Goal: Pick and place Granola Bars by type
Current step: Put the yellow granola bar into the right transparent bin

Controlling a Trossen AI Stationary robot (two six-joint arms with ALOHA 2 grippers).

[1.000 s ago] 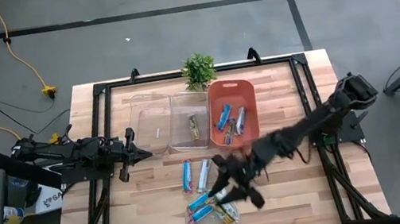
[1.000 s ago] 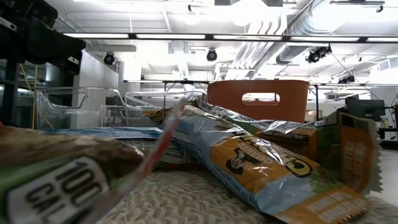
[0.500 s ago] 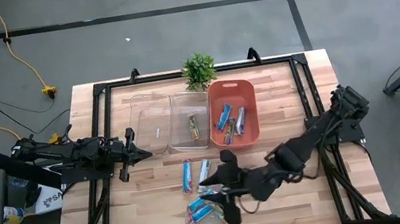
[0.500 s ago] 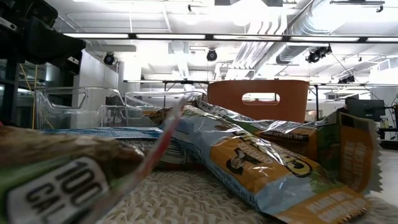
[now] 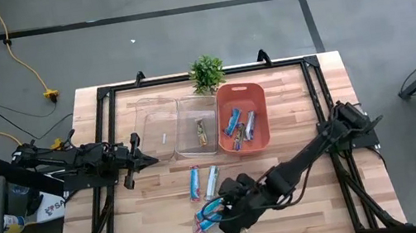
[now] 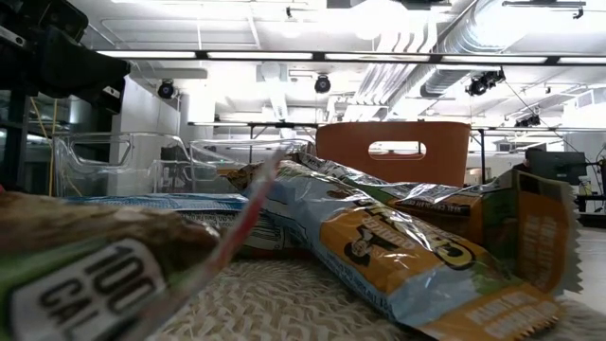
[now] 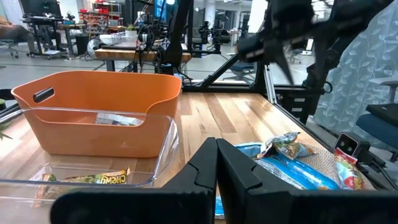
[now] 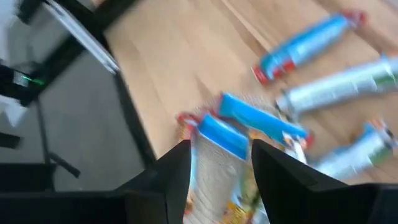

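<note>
right end effector [image 5: 227, 224]: fingers apart, empty, over the near pile of Granola Bars [image 5: 209, 213]
left end effector [image 5: 151, 161]: clenched, parked left
tip: straddle one blue bar, drop straight

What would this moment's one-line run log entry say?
right gripper: open, above bar pile on woven mat | left gripper: shut, idle beside clear bins | orange bin: holds bars

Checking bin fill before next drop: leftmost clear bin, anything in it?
Looks empty. In the high view the leftmost clear bin shows only bare bottom, while the middle clear bin holds a brown-gold bar.
</note>
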